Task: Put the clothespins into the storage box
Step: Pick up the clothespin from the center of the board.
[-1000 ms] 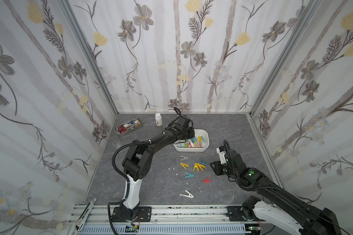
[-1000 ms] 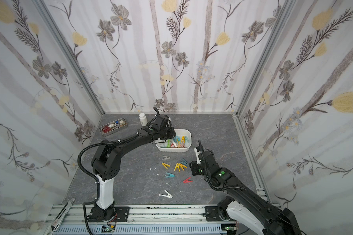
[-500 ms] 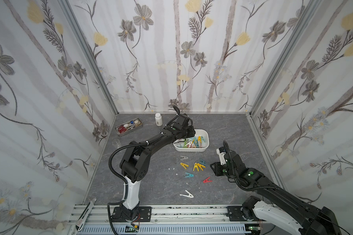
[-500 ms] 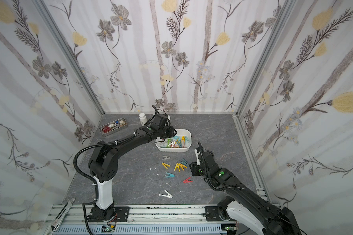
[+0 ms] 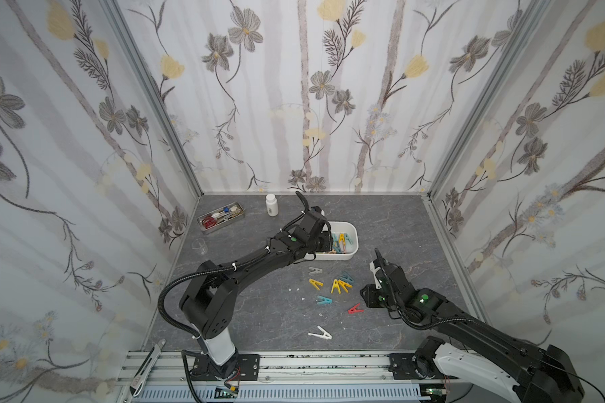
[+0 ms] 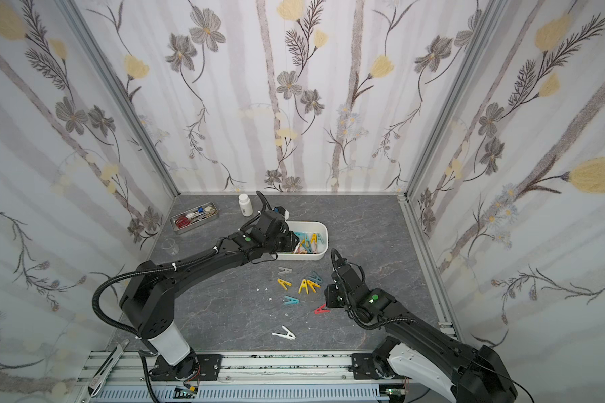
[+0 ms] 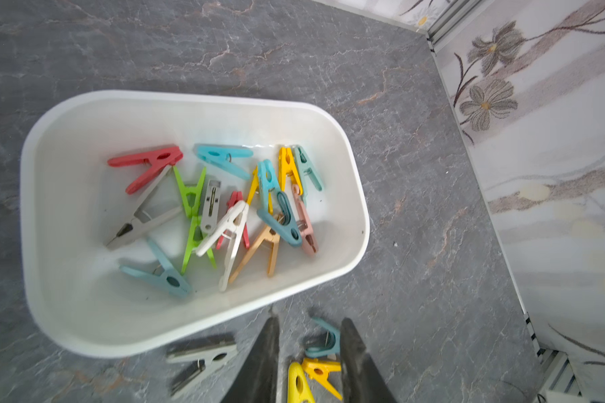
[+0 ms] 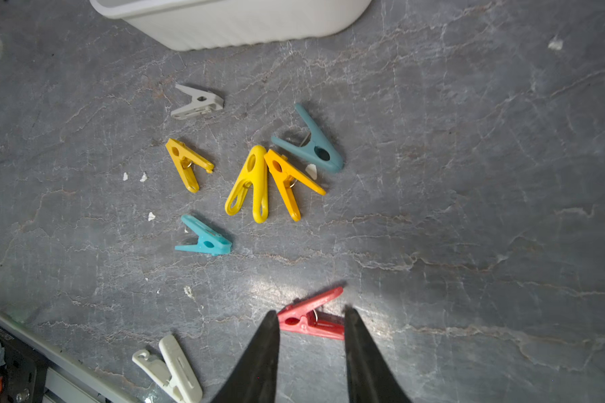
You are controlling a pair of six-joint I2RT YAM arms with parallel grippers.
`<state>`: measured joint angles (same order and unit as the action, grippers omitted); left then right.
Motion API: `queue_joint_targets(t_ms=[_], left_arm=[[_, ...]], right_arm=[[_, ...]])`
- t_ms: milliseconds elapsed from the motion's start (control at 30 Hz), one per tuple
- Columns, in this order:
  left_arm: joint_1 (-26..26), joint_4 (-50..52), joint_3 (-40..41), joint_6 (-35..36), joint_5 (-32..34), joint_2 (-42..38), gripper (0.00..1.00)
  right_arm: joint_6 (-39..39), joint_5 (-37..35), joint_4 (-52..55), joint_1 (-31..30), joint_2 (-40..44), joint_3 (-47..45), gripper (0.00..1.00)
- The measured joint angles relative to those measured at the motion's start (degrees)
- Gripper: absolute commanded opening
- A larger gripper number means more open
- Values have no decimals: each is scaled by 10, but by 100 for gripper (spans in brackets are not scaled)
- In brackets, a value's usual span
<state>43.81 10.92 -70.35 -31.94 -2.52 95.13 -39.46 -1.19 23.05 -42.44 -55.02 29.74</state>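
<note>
Now eight clothespins dot the table, the red clothespin framed by the right gripper's spread, empty jaws, the left gripper's jaws likewise parted.

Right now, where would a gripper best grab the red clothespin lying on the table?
Probably across the narrow end by the spring of the red clothespin, coming straight down from above: it lies flat on the table, legs splayed, touching nothing else.

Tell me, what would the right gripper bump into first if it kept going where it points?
The red clothespin, most likely. It lies on the table just ahead of the right gripper, between its open jaws. How high the tips hang is unclear.
</note>
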Motion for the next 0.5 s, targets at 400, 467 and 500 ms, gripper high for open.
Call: queue_joint_targets(t_ms=[400,467,500], left_arm=[[20,-47,145,-18,54,-152,33],[21,-50,160,-21,55,-170,33],[21,-51,165,-22,57,-177,34]], right_arm=[[-55,60,-13,-7,-95,0,33],[-55,64,-15,-7,-110,7,33],[-55,67,-16,-7,-116,9,33]])
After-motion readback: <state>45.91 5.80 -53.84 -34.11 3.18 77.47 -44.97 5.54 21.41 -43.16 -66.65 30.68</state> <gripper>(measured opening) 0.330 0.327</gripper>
